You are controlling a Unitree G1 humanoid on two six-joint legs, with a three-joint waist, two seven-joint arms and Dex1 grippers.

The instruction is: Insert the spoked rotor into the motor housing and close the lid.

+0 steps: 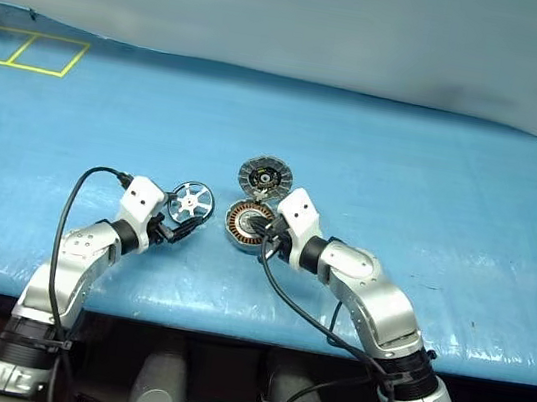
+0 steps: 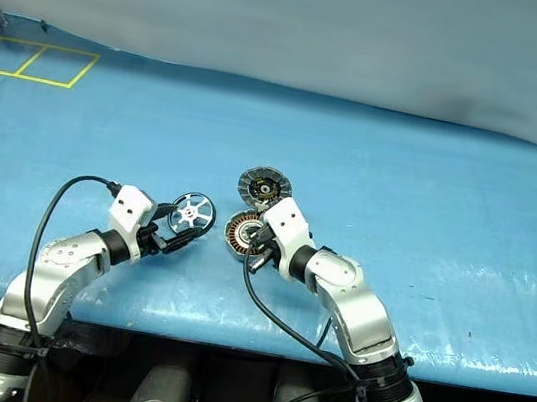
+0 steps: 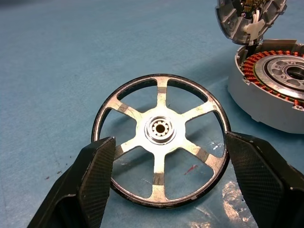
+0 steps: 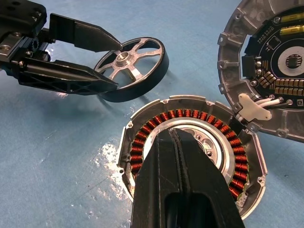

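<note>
Left fingers (image 3: 97,180) flank spoked rotor (image 3: 161,164), spread; right fingers (image 4: 178,166) closed over motor housing (image 4: 142,137).

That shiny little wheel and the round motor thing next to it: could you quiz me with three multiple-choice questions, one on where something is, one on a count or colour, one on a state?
1. Where is the spoked rotor?
A. Inside the motor housing
B. Between the left gripper's fingers, beside the housing
C. On top of the lid

2. How many spokes does the rotor have?
A. Three
B. Six
C. Ten

3. What state is the lid in?
A. Swung open
B. Shut on the housing
C. Lying far off, detached

Answers:
1 B: in the left wrist view the left gripper has a finger on each side of the rim, with the motor housing alongside.
2 B: six flat arms run from hub to rim.
3 A: the copper windings lie bare, and the lid stands open at the housing's edge.
</note>
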